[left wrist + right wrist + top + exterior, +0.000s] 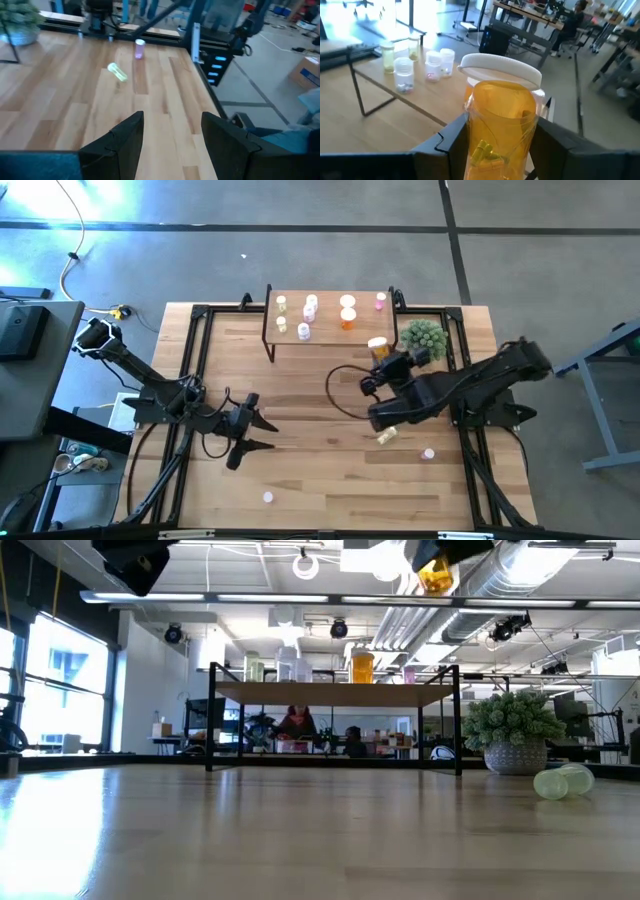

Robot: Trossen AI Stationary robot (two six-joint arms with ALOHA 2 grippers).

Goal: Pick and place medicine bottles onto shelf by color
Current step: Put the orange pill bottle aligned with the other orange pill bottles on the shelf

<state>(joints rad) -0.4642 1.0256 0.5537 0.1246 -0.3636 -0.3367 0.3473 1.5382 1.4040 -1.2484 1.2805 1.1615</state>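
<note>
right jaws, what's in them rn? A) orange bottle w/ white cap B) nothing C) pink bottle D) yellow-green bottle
A: in the right wrist view the right gripper has its jaws closed on either side of an orange bottle with a white cap, held above the table near the shelf.

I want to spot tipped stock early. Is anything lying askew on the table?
Yes. A yellow-green bottle lies on its side on the table near the right arm, while the bottles on the shelf stand upright. The right gripper holds an orange bottle upright.
</note>
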